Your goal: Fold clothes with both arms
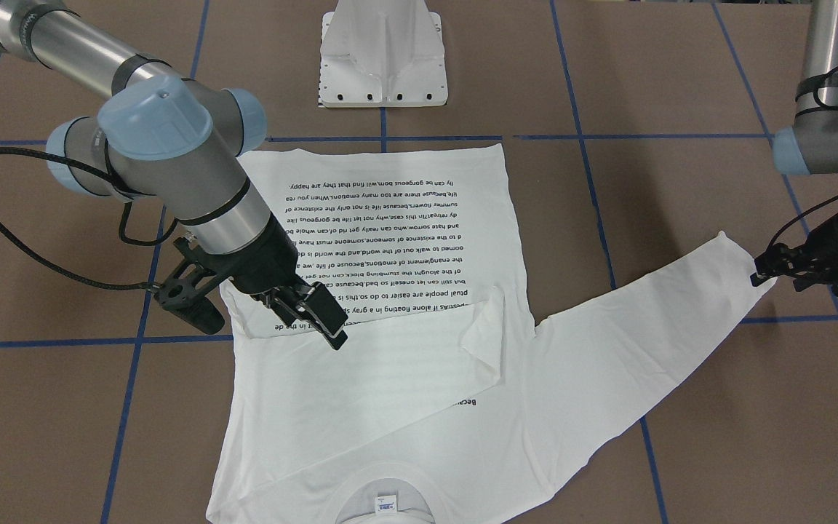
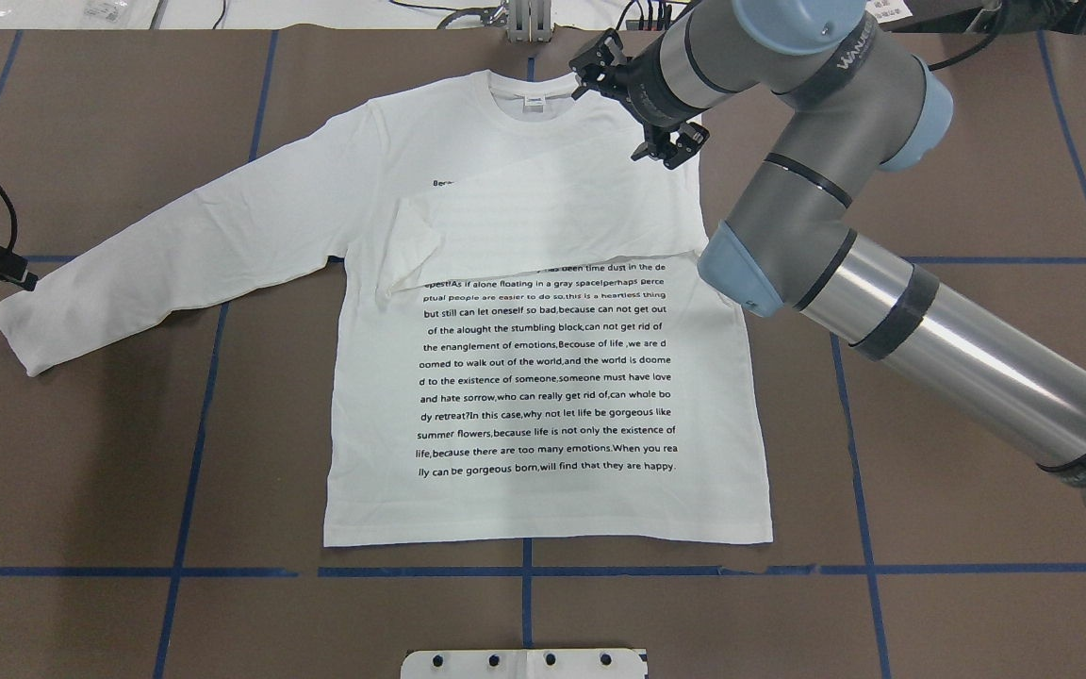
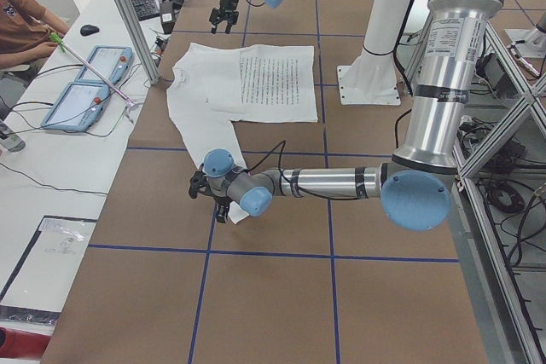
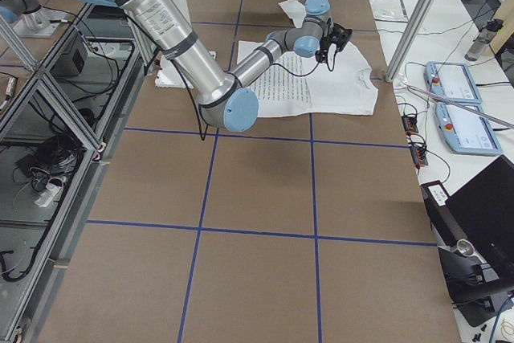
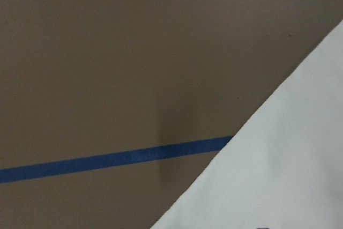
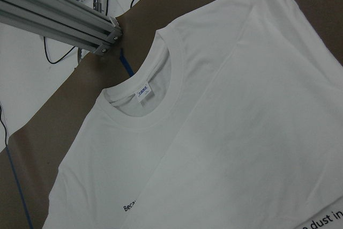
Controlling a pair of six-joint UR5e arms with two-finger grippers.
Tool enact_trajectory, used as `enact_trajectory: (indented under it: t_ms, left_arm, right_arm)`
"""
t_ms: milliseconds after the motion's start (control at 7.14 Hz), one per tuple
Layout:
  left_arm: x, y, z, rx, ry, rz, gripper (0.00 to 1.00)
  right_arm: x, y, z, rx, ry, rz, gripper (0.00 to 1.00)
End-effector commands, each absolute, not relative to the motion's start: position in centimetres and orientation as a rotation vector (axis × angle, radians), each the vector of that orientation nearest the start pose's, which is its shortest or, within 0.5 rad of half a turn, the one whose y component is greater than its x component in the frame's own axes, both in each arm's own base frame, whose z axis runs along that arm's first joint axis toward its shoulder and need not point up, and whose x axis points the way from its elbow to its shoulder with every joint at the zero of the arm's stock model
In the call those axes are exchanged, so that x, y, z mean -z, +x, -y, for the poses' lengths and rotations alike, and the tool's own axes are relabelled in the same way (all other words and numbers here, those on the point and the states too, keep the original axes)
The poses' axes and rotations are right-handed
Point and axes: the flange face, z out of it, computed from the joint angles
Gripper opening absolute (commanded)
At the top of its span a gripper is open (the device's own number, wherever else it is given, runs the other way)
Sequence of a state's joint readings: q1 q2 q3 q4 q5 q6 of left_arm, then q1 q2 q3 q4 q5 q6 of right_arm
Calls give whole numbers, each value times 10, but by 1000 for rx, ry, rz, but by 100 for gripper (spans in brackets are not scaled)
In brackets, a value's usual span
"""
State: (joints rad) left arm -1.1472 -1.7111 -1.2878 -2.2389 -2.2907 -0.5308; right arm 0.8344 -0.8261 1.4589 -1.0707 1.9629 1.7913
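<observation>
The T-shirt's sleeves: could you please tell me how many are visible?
2. The outstretched sleeve ends at the left gripper; the folded sleeve lies across the chest of the T-shirt, near the right gripper.

Likely robotics lab: aluminium framing (image 6: 53, 12), pendants (image 4: 454, 83).

My left arm (image 1: 830, 44) and right arm (image 2: 958, 349) are silver-grey tubes with light blue joint caps, black bands, black cables and pale lettering on the right's grey joints, ending in my black left gripper (image 1: 757, 278) and right gripper (image 2: 664, 153).
</observation>
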Motion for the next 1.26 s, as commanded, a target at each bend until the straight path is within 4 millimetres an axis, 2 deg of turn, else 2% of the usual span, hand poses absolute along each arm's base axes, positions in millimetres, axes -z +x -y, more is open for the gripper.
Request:
enact_trajectory:
  t_ms: [0,140,280,560,700,840,980,1120]
  left_arm:
    - [-664,178,546,-91,109,-838,79]
    - [-674,182,536,-97,87,-832,76]
    - [-673,183,535,-99,89,-834,75]
    - [-681,179,527,-93,78,-829,61]
    - [-682,179,524,-93,76,-831,45]
    - [-683,178,524,-93,77,-830,33]
    - [-680,177,524,-91,85,-835,15]
    - [-670,179,526,-99,97,-844,0]
  right_arm:
    - [-200,-409,600,-713,7,1199,100]
    - [-201,-408,601,-716,8,1197,100]
    - [-201,-408,601,-716,8,1198,100]
    - [-199,-408,601,-726,8,1201,100]
    - [-198,-408,601,-728,7,1203,100]
    - [-198,-408,601,-728,7,1203,100]
    - [-198,-408,601,-728,7,1203,100]
    - [-198,-408,601,-728,7,1203,100]
